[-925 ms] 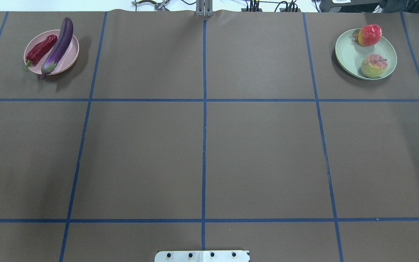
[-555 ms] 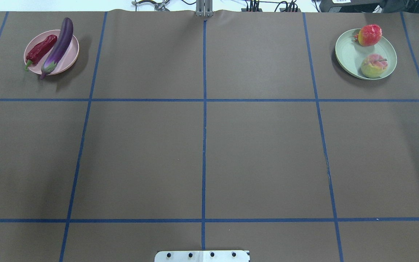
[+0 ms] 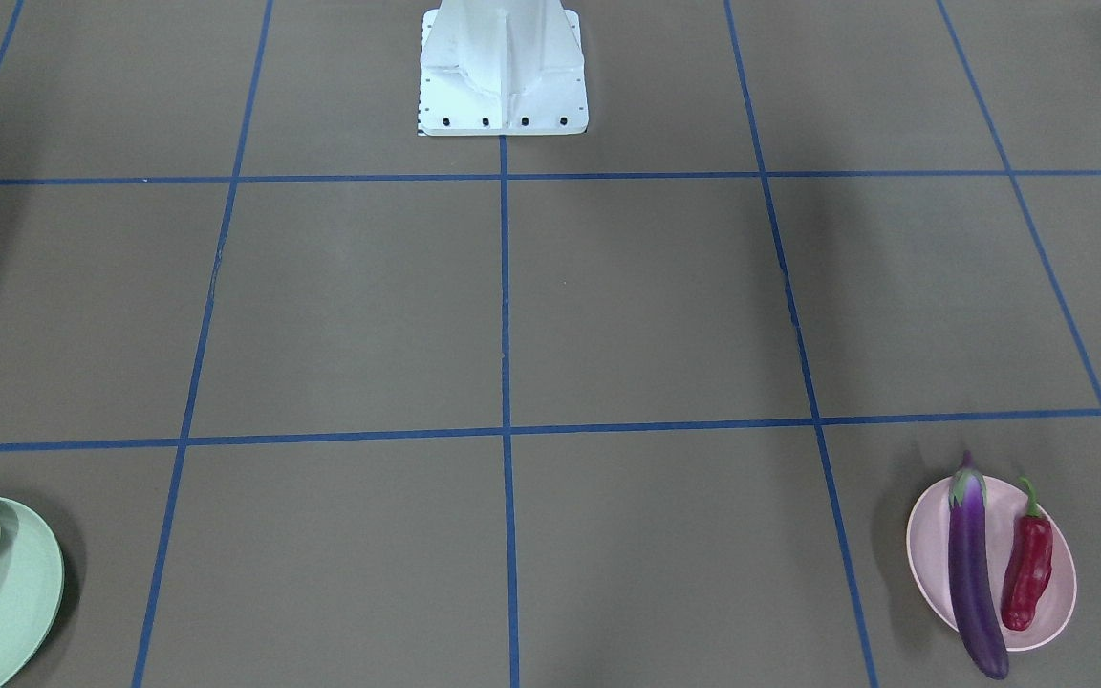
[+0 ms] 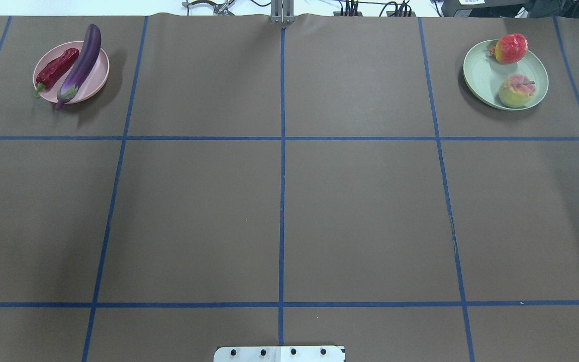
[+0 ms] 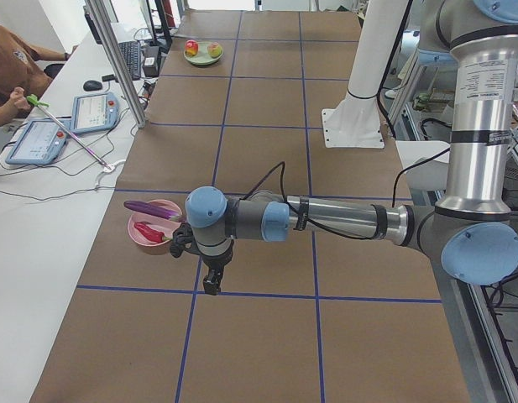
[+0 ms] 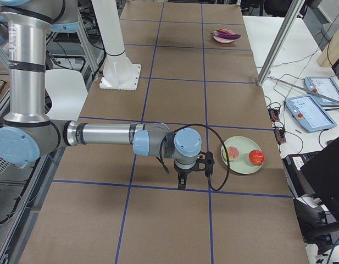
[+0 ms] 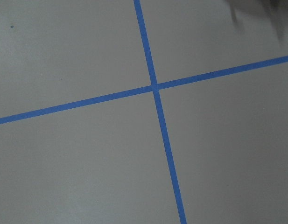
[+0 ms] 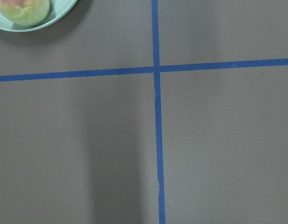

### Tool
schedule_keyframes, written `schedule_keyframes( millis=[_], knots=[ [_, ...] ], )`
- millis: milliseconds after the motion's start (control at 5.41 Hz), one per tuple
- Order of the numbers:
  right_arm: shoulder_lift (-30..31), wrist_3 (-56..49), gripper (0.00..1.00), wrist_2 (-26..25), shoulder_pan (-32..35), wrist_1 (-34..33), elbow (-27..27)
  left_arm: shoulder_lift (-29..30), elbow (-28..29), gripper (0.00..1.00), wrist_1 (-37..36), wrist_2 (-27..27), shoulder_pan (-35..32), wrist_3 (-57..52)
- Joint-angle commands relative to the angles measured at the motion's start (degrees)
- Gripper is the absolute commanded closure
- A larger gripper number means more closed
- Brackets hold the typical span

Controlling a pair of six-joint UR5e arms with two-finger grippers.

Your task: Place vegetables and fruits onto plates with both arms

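Note:
The purple eggplant (image 4: 81,63) and the red chili pepper (image 4: 57,67) lie on the pale pink plate (image 4: 97,75) at the far left. The pomegranate (image 4: 511,48) and the peach (image 4: 516,91) sit on the mint green plate (image 4: 480,73) at the far right. My left gripper (image 5: 211,285) hangs above the table near the pink plate (image 5: 145,242). My right gripper (image 6: 182,184) hangs above the table near the green plate (image 6: 240,164). Both show only in the side views, and both are open. Nothing shows between their fingers.
The white robot base (image 3: 503,67) stands at the table's near middle. Blue tape lines (image 4: 282,151) cross the brown table. An operator (image 5: 11,63) sits beside tablets (image 5: 95,111) on the bench past the far edge. The right wrist view catches the peach (image 8: 24,9) at its top left corner.

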State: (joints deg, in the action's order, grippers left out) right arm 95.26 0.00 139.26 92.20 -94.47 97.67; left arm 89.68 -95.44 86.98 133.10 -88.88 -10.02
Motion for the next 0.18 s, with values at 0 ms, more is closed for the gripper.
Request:
schedule_keyframes(
  millis=[0],
  knots=[
    [0.0, 0.0, 0.0, -0.1, 0.0, 0.0, 0.0, 0.1, -0.1, 0.0, 0.0, 0.0, 0.0, 0.0]
  ],
)
